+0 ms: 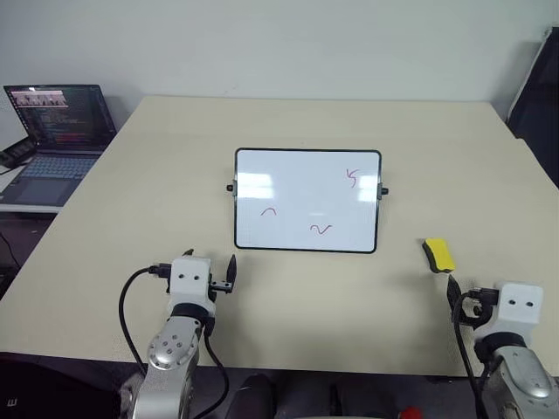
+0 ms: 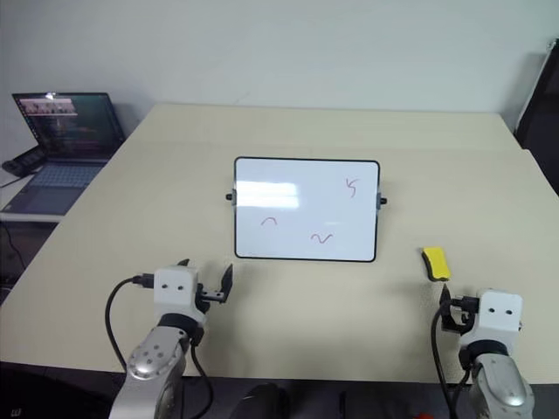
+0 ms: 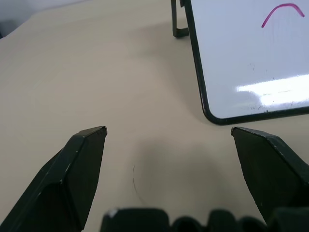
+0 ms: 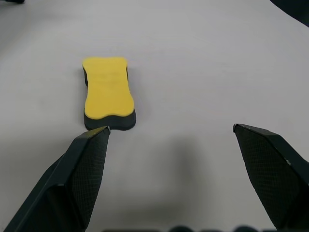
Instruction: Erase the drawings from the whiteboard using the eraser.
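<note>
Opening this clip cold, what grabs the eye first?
The glossy white black-framed whiteboard propped mid-table, carrying three reddish-purple marker squiggles. To its right lies the small bright yellow eraser with a dark underside, just ahead of the open right gripper.

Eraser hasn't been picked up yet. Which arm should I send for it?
Right. The eraser lies on the table just ahead of the open right gripper, right of the whiteboard. The left gripper, also open, sits at the board's near left corner, farther away.
</note>
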Robot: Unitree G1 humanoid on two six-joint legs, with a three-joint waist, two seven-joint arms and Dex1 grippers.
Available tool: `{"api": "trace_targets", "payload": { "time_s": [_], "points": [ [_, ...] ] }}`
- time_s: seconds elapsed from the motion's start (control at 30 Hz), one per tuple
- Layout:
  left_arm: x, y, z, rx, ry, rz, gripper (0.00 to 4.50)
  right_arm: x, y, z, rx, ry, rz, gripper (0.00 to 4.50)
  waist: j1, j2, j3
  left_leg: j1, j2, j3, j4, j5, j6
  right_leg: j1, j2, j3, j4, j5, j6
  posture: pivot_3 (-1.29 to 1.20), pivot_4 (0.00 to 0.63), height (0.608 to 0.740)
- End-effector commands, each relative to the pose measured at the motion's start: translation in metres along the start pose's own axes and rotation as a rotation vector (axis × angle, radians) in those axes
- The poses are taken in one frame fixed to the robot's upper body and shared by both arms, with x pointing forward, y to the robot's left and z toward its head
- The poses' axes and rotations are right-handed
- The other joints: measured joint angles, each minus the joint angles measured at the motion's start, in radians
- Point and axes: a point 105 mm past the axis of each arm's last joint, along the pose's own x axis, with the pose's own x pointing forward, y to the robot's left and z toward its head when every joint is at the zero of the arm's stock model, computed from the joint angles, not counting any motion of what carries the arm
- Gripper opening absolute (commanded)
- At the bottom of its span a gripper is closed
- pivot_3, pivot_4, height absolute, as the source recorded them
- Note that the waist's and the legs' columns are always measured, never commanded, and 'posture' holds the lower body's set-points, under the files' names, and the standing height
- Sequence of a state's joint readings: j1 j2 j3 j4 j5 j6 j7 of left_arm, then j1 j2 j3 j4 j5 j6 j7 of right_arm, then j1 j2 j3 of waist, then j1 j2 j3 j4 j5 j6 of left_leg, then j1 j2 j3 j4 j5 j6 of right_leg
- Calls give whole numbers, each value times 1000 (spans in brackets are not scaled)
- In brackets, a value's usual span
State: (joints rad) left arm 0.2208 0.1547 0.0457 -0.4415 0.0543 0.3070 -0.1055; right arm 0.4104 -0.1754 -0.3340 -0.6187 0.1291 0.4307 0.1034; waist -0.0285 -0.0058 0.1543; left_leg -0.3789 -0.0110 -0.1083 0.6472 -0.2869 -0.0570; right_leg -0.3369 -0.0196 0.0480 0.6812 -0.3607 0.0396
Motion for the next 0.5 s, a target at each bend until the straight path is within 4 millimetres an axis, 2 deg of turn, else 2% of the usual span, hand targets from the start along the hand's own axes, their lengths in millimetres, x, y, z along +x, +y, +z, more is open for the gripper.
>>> {"api": "trace_targets", "payload": {
  "time_s": [0.03, 0.27, 0.5],
  "points": [
    [0, -3, 17, 1, -57, -13, 4500, -2, -3, 18, -11, -57, -5, 4474, 0, 0, 0, 0, 0, 0, 0, 0, 0, 0, 0, 0, 0, 0, 0, 0, 150, 740],
    [1, -10, 19, -3, -64, -41, 4500, 0, -4, 21, -16, -60, -5, 4474, 0, 0, 0, 0, 0, 0, 0, 0, 0, 0, 0, 0, 0, 0, 0, 0, 150, 740],
    [5, 0, 18, 12, -63, -26, 4500, -2, 2, 17, 9, -56, -12, 4474, 0, 0, 0, 0, 0, 0, 0, 0, 0, 0, 0, 0, 0, 0, 0, 0, 150, 740]
  ]
}}
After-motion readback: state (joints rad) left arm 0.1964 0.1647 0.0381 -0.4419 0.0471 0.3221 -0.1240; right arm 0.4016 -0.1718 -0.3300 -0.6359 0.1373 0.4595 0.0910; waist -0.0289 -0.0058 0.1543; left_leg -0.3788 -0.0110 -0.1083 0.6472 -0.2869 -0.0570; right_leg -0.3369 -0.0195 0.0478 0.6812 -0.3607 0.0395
